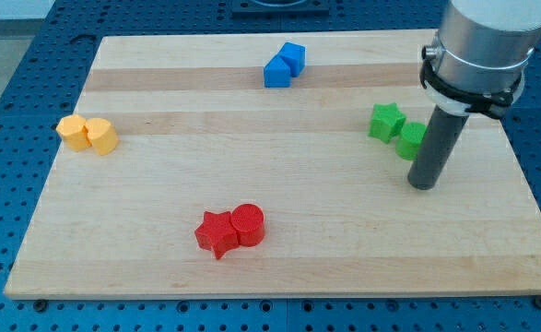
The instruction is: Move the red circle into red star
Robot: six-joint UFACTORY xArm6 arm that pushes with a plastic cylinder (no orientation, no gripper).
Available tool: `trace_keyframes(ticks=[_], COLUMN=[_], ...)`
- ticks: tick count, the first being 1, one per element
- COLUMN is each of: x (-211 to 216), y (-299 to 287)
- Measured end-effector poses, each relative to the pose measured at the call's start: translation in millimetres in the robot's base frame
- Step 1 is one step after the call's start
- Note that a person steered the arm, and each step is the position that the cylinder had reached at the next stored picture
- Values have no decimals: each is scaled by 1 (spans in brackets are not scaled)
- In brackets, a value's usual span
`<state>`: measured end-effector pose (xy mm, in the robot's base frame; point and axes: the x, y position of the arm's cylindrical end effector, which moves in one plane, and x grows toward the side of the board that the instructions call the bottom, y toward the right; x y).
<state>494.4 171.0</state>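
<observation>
Lying on a blue perforated bench, a pale wooden board (279, 249) filling most of the view. Sitting near the view's bottom, a little left of centre: the red circle (248, 224), already touching the red star (216, 233) on the star's right side, the pair lined up almost along the view's horizontal. Judging from that contact, little or nothing remaining of the task beyond perhaps a firmer nudge leftward.

Standing well apart from the pair, over at the view's right: my tip (421, 185), resting on the board just below and right of the green blocks, a green star (386, 121) and a second green block (412, 139) partly hidden behind the rod. From the tip, the red circle lying toward the view's left and slightly down. Any further push calling for coming in from the circle's right and sliding left.

Rod hanging upright from the grey arm housing at top right. No jaws or fingers here, so nothing spreading, closing or pinching: only a plain rod end.

Elsewhere: two blue blocks (283, 65) near the top, two yellow blocks (88, 134) at the left.
</observation>
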Motion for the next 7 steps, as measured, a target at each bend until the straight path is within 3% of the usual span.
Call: trace_keyframes(ticks=[1,2,3,7], x=[2,29,52,104], y=[24,31,13,-193])
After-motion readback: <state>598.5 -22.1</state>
